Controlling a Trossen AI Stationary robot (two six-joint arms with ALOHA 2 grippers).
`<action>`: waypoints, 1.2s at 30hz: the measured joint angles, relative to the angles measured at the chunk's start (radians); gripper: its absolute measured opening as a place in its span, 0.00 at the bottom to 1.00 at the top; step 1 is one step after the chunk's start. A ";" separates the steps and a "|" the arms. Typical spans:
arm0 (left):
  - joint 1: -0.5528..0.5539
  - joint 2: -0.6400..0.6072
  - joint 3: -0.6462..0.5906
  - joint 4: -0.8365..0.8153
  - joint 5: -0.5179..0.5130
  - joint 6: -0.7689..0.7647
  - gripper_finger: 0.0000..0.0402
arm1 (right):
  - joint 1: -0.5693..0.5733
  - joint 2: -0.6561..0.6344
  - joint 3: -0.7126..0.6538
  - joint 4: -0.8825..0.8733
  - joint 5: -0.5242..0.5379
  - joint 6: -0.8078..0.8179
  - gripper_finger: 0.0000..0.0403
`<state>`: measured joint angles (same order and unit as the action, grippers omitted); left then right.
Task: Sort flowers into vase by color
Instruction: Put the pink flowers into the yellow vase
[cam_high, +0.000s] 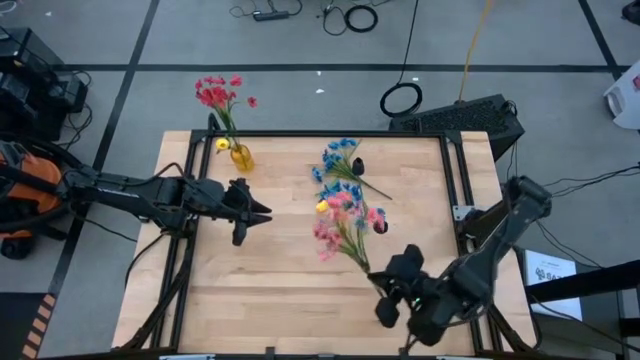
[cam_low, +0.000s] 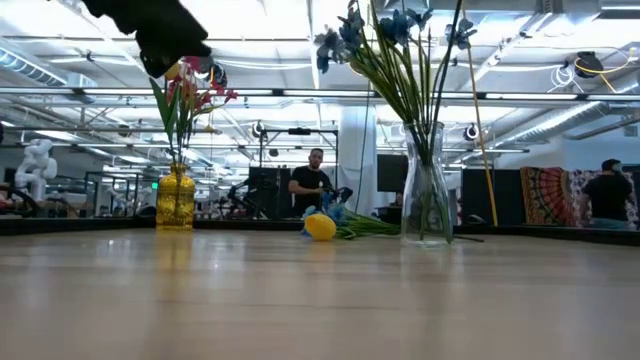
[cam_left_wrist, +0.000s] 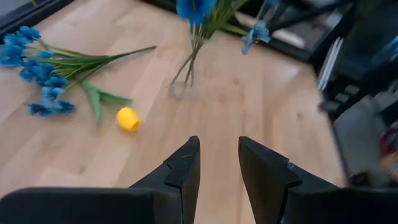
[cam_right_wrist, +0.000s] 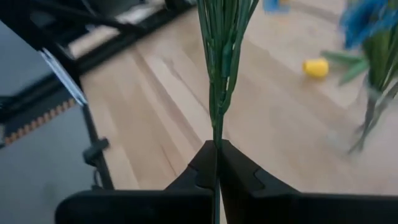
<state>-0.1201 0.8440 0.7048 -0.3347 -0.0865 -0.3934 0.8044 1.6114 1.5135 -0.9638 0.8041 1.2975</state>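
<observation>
Fingers of the right gripper (cam_right_wrist: 217, 163) clamp the pink flowers' (cam_high: 340, 225) green stem (near right counter (cam_high: 270, 270)); left gripper (cam_left_wrist: 219, 163) fingers sit apart.

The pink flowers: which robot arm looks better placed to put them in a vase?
The right. Its gripper is shut on the pink flowers' stems; the left gripper hangs open and empty.
</observation>
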 joint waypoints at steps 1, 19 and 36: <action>0.000 0.000 0.000 0.018 0.002 -0.019 0.29 | 0.007 -0.020 0.000 0.001 0.014 -0.016 0.00; -0.237 0.001 0.085 0.288 -0.209 -0.039 0.29 | 0.004 -0.300 0.001 0.423 0.140 -0.712 0.00; -0.290 0.193 0.427 0.223 -0.271 0.142 0.29 | -0.424 -0.112 0.002 1.078 -0.437 -1.006 0.00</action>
<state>-0.4103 1.0369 1.1323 -0.1120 -0.3574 -0.2512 0.3800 1.4995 1.5150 0.1142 0.3672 0.2912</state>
